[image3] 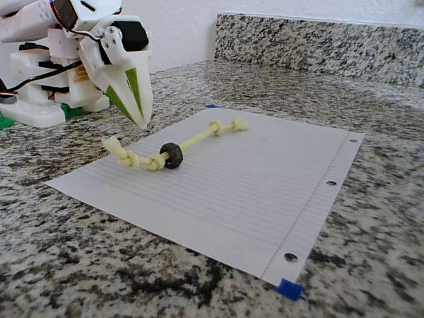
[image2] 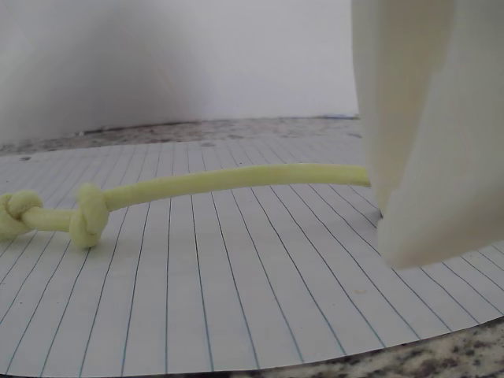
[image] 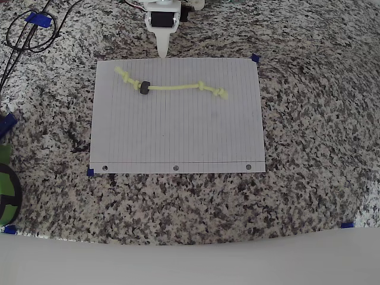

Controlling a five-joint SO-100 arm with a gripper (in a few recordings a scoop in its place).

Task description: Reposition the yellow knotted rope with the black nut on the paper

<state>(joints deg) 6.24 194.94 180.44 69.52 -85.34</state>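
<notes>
Blue tape (image3: 289, 289) pinned the paper's (image3: 252, 199) near corner. Rope (image: 178, 87) and nut (image: 143, 87) lay along its far edge; the gripper (image3: 142, 119), clenched and empty, hovered beside. Repositioning stage undeterminable.

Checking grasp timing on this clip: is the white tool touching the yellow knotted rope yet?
Apart. In the fixed view the white tool hangs above the lined paper sheet, with bare paper showing between its tip and the yellow knotted rope.
</notes>
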